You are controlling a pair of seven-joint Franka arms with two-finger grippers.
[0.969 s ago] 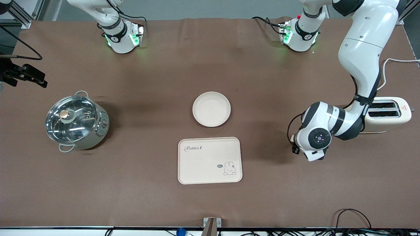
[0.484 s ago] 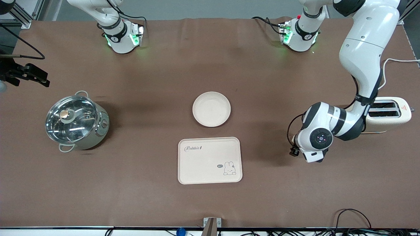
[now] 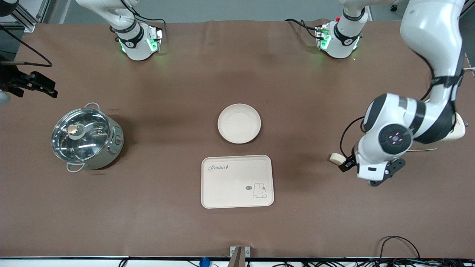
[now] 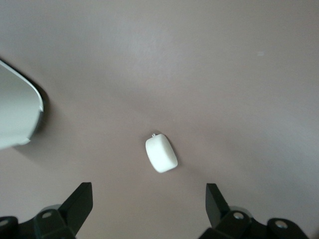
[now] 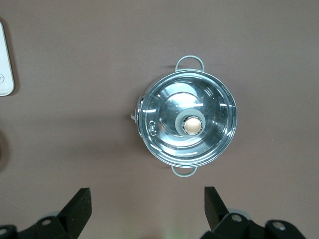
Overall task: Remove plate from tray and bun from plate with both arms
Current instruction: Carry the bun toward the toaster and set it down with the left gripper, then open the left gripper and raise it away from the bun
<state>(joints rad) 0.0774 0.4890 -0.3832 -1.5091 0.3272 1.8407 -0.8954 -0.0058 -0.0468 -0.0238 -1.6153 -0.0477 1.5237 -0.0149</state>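
Observation:
The round cream plate (image 3: 239,123) sits at mid-table, just farther from the front camera than the rabbit tray (image 3: 237,181). The small pale bun (image 3: 336,158) lies on the cloth toward the left arm's end; it also shows in the left wrist view (image 4: 161,153). My left gripper (image 3: 371,173) hangs above the cloth beside the bun, open and empty, with the bun lying just ahead of its fingers (image 4: 148,209). My right gripper (image 3: 35,86) waits high over the pot's area, open and empty (image 5: 147,209).
A steel pot with a glass lid (image 3: 86,139) stands toward the right arm's end and shows in the right wrist view (image 5: 187,124). A cream toaster (image 3: 459,129) is mostly hidden by the left arm. Cables run along the table's front edge.
The left arm has risen and swung toward its own end of the table, having let go of the bun and now hiding most of the toaster. The right gripper has barely moved.

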